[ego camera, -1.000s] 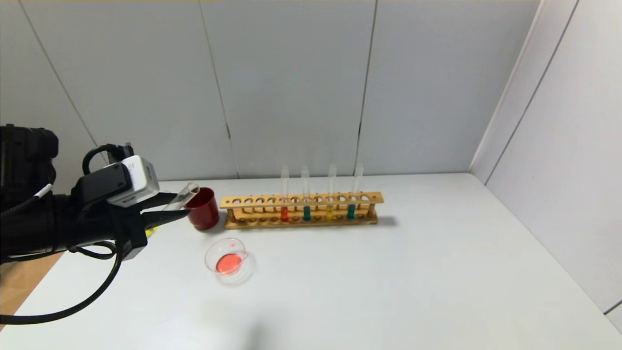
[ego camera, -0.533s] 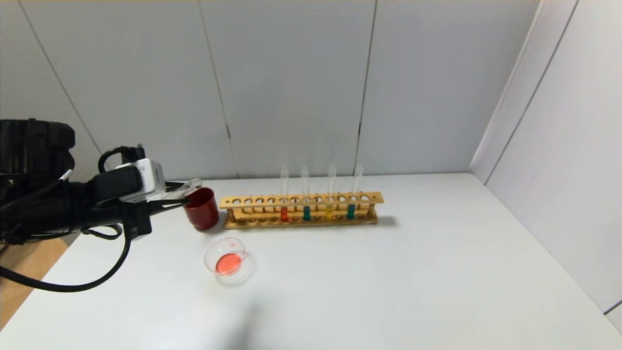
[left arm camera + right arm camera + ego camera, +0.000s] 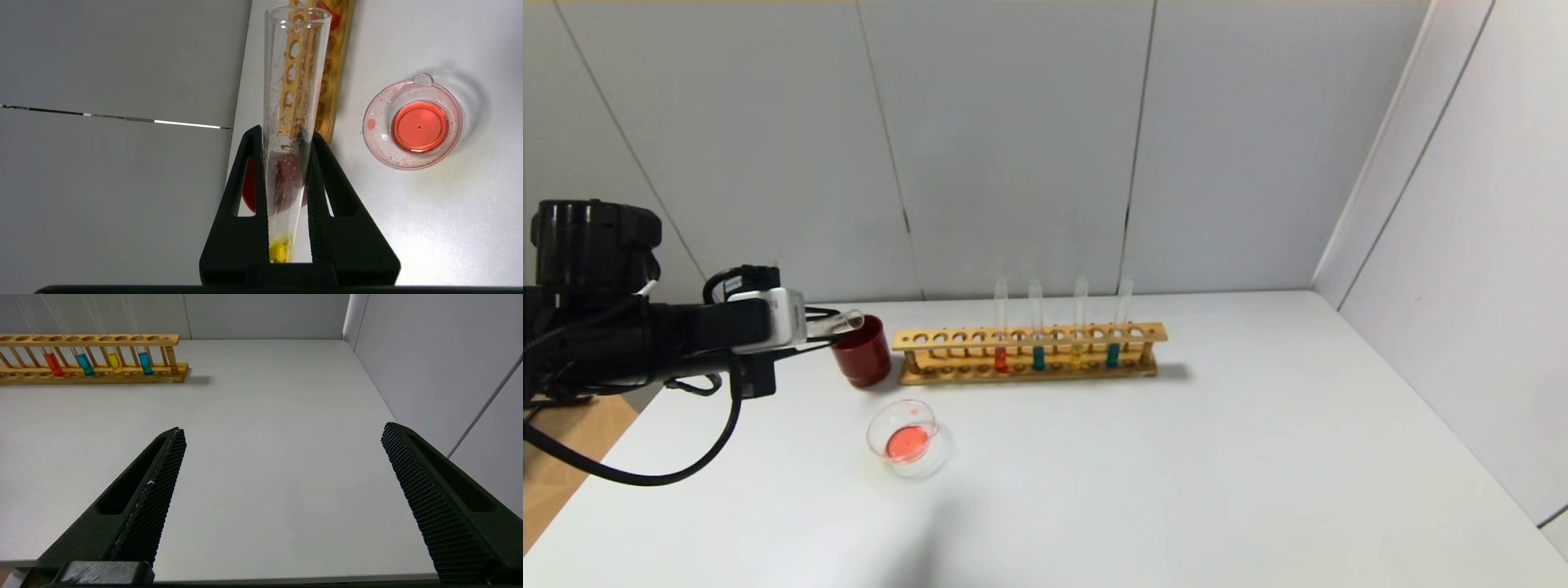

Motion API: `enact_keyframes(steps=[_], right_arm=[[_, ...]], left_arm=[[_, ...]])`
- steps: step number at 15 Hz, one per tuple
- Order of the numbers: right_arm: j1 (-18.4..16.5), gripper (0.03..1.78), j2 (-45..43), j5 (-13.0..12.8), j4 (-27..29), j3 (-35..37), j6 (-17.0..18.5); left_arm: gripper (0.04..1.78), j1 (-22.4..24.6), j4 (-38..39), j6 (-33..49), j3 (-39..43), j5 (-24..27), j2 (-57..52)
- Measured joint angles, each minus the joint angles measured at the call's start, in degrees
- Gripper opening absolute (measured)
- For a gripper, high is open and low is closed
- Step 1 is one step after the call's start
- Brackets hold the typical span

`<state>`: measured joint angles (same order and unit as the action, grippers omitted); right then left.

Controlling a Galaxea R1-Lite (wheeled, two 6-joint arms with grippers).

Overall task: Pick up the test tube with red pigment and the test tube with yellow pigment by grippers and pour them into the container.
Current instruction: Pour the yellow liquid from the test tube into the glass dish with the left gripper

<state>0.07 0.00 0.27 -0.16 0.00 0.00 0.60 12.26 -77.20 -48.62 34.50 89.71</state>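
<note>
Glass tube not yet emptied, gripped above the red cup

Left gripper clamps the yellow-pigment tube at the head view's left; dish, lower centre-left, holds red liquid. Next, judged: drop it in the cup.

Black left gripper with a white-grey block holds a clear glass test tube carrying a little yellow liquid at its rounded end. Dark red opaque cup. Clear glass dish with an orange-red pool. Light wooden rack holding four clear tubes: orange-red, teal, pale yellow, teal. White table; pale grey wall panels. Black right gripper, fingers cross-hatched.
</note>
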Motion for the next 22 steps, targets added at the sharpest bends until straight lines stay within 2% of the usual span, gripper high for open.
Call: enact_keyframes(steps=[3,9,14,22], right_arm=[[0.0,1.75,0.0,0.0,0.0,0.0,0.0],[0.0,1.75,0.0,0.0,0.0,0.0,0.0],[0.0,1.75,0.0,0.0,0.0,0.0,0.0],[0.0,1.75,0.0,0.0,0.0,0.0,0.0]], left_arm=[[0.31,0.6,0.2,-5.5,-0.5,0.0,1.2],[0.31,1.1,1.2,-10.6,-0.8,0.0,3.3],[0.31,2.8,7.2,-15.6,-0.9,2.0,6.8],[0.31,3.2,7.6,-20.5,-0.8,2.9,9.6]])
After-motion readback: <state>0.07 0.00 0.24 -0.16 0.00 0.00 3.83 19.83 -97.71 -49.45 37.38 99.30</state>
